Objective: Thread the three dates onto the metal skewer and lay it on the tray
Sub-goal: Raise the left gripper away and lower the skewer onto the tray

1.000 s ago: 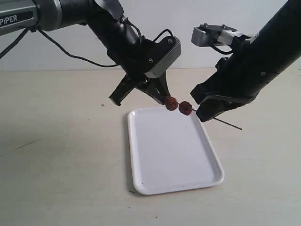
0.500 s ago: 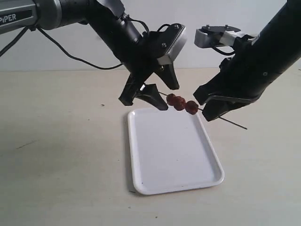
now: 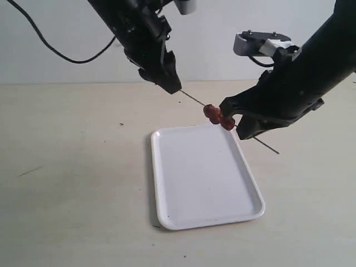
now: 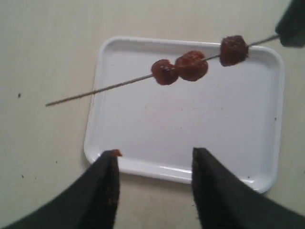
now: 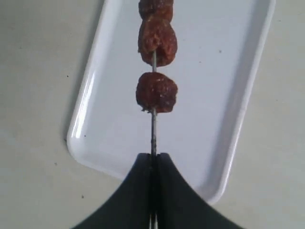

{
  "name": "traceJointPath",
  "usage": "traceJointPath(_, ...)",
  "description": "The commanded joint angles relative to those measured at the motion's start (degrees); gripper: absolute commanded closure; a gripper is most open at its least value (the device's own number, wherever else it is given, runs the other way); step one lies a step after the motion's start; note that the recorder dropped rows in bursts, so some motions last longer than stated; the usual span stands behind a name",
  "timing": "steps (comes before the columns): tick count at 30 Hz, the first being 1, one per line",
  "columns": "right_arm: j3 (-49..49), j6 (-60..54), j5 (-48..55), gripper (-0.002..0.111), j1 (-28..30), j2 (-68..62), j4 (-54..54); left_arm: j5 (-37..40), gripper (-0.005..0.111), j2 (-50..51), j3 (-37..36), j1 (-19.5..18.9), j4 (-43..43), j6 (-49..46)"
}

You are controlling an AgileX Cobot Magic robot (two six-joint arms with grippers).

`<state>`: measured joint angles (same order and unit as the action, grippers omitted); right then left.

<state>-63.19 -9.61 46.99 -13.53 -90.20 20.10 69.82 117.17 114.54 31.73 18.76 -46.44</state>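
- Right gripper (image 5: 153,161): fingers pressed tight together, pinching the metal skewer (image 5: 153,133) right at the tips. The right wrist view shows the rod running straight out from between them.
- Left gripper (image 4: 155,155): fingers spread with nothing in between. One fingertip (image 4: 114,153) has a tiny reddish smear on it. In the exterior view this gripper is up high on the left, and its dark tip lines up with the bare end of the skewer. The left wrist view shows the rod well clear of both fingers though.
- The dates (image 4: 191,65): all three are on the skewer. Two are squished up touching each other. The third (image 5: 156,92) sits a little apart from them, on the side nearer the right gripper, with a short bare bit of rod on either side of it.
- The skewer is in the air and tilted in the exterior view. The long bare end goes up towards the left, and a shorter end pokes out past the right gripper, down to the right.
- The tray (image 3: 200,183): flat on the table (image 3: 72,167), white, nothing lying in it. The skewer and dates hang over its far end, not yet laid down.
- The table is a plain light beige with a few small dark specks.
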Motion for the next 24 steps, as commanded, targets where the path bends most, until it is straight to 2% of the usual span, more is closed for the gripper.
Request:
traceJointPath(1, 6.5, 6.6, -12.6, 0.108, -4.0, 0.1, 0.5, 0.1, 0.106, -5.1, -3.9, -1.5, 1.9, 12.3)
traceJointPath(4, 10.2, 11.7, -22.2, 0.108, -7.0, 0.1, -0.3, 0.1, 0.107, -11.7, -8.3, -1.6, 5.4, 14.3)
traceJointPath(6, 11.4, 18.3, -27.3, 0.108, -8.9, -0.2, -4.9, 0.1, 0.107, -16.1, -11.5, -1.6, 5.9, 17.8)
traceJointPath(12, 13.1, 32.2, -29.8, 0.108, -13.5, -5.0, -16.1, -3.1, 0.107, -25.3, -17.5, -1.6, 8.0, 20.1)
traceJointPath(16, 13.1, 40.1, -33.2, 0.108, -14.8, -10.1, -20.1, -4.3, 0.107, -29.3, -18.0, -1.6, 8.0, 20.1)
traceJointPath(24, 13.1, 42.1, -37.0, 0.108, -14.8, -15.0, -20.1, -4.8, 0.107, -30.7, -18.0, -1.6, 7.9, 20.1)
